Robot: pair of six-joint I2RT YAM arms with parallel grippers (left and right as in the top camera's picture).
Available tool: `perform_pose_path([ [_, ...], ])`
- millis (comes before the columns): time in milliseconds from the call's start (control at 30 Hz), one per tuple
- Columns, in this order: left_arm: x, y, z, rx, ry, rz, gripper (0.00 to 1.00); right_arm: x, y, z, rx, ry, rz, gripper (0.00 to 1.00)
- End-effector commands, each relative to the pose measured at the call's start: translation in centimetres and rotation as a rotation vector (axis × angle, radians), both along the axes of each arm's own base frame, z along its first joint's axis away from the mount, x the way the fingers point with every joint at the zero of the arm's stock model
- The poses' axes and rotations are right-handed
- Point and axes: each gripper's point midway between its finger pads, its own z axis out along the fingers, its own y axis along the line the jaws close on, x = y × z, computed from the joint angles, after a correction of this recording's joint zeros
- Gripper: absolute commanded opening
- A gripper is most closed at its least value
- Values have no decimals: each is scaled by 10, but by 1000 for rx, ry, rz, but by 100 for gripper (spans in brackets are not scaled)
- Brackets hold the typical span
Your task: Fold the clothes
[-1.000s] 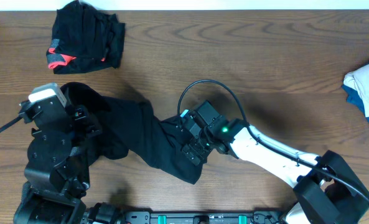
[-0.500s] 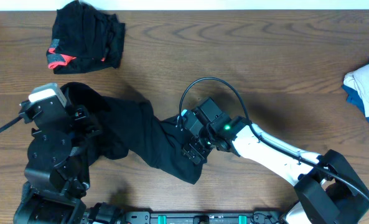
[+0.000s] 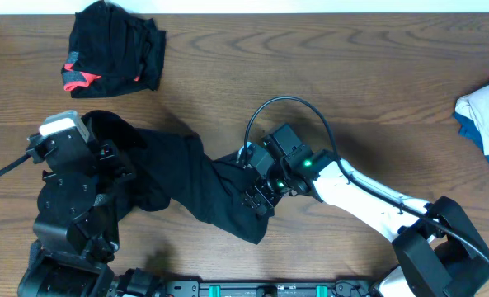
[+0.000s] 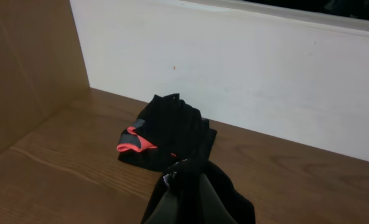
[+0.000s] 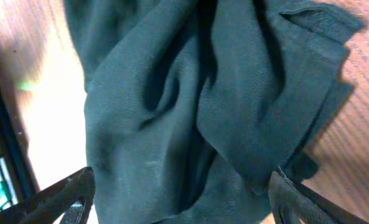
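The long black garment [image 3: 190, 177] lies rumpled at the bench's [image 3: 351, 74] 7 o'clock — left fingers [image 3: 116, 161] clamped on its 9 o'clock end, right fingers [image 5: 66, 196] spread wide over its 3 o'clock end.

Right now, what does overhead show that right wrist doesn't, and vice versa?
Overhead only: both arms, the bundled black garment with coral-red trim at the far left, and a white-and-blue cloth at the right edge. Right wrist only: the right gripper standing open, its fingertips either side of the fabric's creases. Both: the long crumpled black fabric garment on the brown wooden table.
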Motion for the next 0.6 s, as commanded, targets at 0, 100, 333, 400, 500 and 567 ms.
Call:
perform_pose_path([
  [0,-4,3,15,7,-34,12,6,2,4,6,29,32,-22,87],
  [100,-4,3,14,9,-27,12,6,8,0,3,7,11,-43,88],
  [333,-4,3,13,10,-22,12,6,25,-6,9,58,61,-152,93],
  [400,-5,3,11,12,-16,12,6,26,-7,12,86,106,-182,93],
  [500,-5,4,10,14,-9,12,6,28,-7,16,119,168,-233,93],
  [567,-5,3,10,14,-8,12,6,26,-3,17,142,200,-236,93],
])
